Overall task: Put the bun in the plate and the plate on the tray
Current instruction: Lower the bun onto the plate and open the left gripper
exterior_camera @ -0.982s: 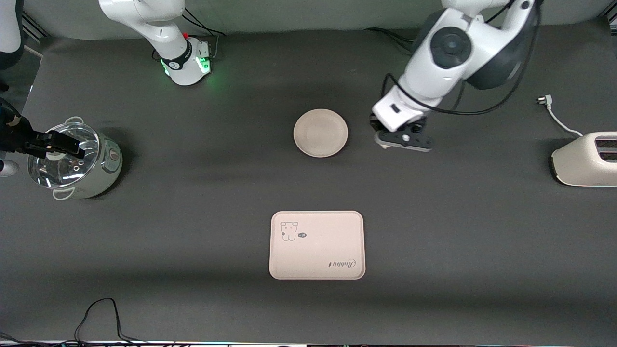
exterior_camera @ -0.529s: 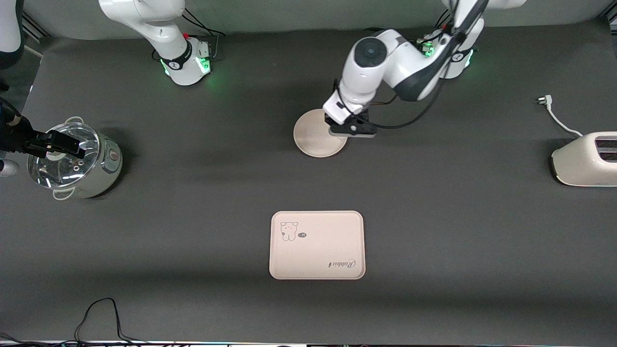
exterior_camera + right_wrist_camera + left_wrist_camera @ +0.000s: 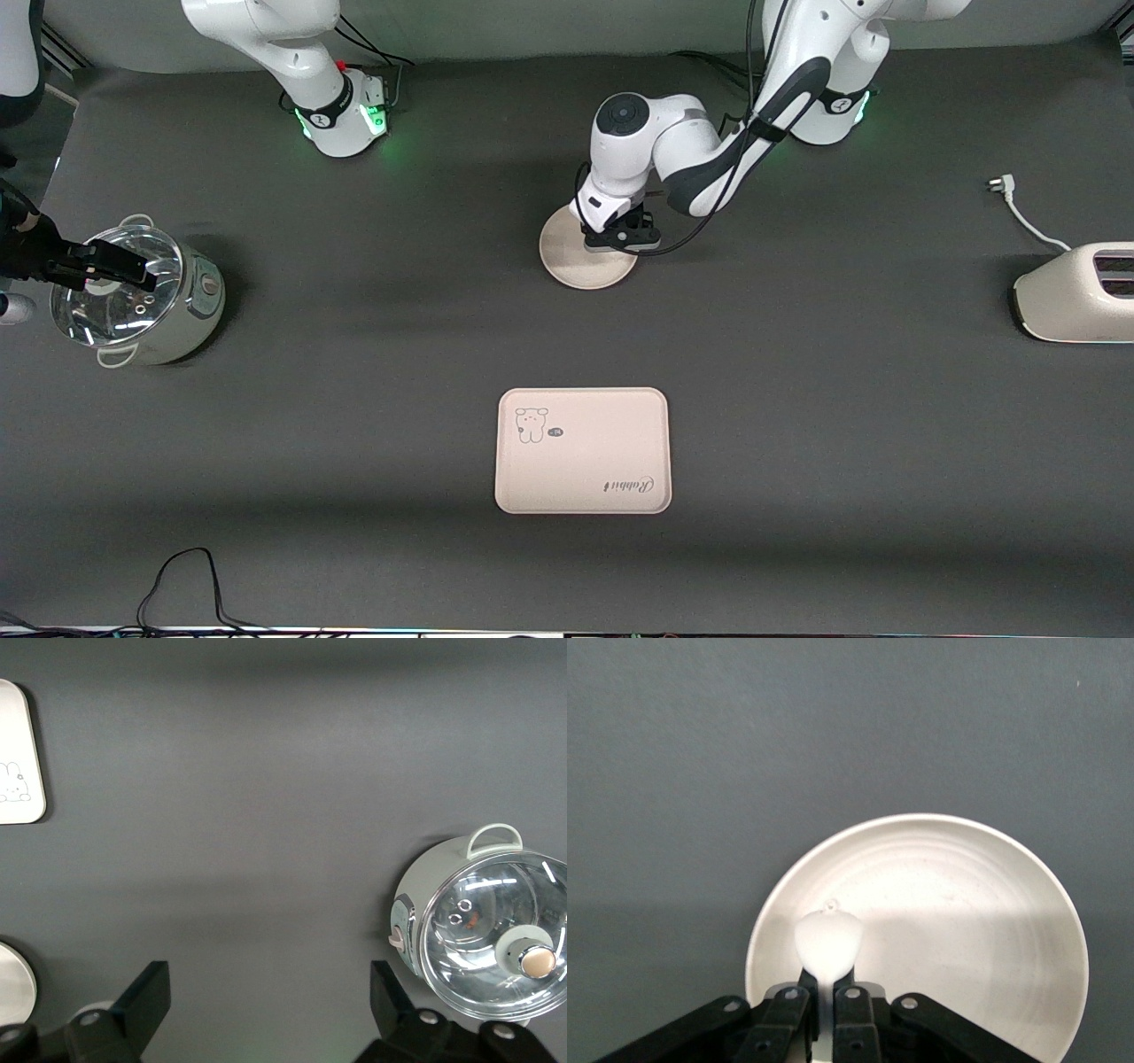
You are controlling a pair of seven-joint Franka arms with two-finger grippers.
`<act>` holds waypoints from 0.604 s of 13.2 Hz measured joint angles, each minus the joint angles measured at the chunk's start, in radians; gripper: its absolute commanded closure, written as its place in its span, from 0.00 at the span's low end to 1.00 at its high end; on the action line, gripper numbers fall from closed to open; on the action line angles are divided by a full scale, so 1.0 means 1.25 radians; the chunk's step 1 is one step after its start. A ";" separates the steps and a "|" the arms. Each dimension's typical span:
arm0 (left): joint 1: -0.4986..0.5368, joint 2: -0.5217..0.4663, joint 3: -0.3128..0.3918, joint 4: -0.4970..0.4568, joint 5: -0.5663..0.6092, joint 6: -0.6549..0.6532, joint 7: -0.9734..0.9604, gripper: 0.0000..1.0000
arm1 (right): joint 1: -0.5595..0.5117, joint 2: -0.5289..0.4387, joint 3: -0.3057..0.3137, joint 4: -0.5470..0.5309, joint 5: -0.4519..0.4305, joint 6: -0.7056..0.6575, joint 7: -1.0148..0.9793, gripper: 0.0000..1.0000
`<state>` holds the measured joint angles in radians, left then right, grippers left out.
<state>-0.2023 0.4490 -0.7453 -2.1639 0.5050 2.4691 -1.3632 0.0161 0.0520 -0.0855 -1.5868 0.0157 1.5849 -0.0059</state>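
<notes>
The bun [image 3: 827, 943], a small white lump, is pinched between the fingertips of my left gripper [image 3: 827, 985], which is shut on it. That gripper [image 3: 617, 241] hangs low over the round cream plate [image 3: 571, 259], above the part near the rim toward the left arm's end; the hand hides the bun in the front view. In the left wrist view the plate [image 3: 966, 912] lies right under the bun; whether they touch I cannot tell. The tray [image 3: 582, 450] lies bare, nearer the front camera than the plate. My right gripper [image 3: 270, 992] waits open and high up.
A glass-lidded pot [image 3: 142, 297] stands at the right arm's end, with the right gripper [image 3: 120, 268] showing above it. A cream toaster [image 3: 1076, 292] and its loose plug and cord [image 3: 1019, 208] lie at the left arm's end. A black cable [image 3: 186, 576] loops along the front edge.
My left arm has swung with the bun from beside the plate, at the left arm's end, to over the plate and come lower. The right arm has not moved.
</notes>
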 measured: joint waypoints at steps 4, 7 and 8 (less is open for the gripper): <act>-0.045 0.031 0.012 0.029 0.003 -0.003 -0.023 0.54 | 0.000 0.000 0.000 0.000 0.000 0.000 0.000 0.00; -0.071 0.044 0.028 0.036 0.012 -0.004 -0.044 0.34 | 0.000 0.000 0.000 -0.001 0.000 0.000 0.000 0.00; -0.082 0.045 0.041 0.037 0.017 -0.004 -0.046 0.28 | 0.000 0.000 0.000 -0.002 0.000 0.000 0.000 0.00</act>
<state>-0.3047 0.5054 -0.6940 -2.1177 0.5258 2.4643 -1.4213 0.0161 0.0520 -0.0857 -1.5895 0.0157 1.5849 -0.0059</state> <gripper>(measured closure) 0.405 0.000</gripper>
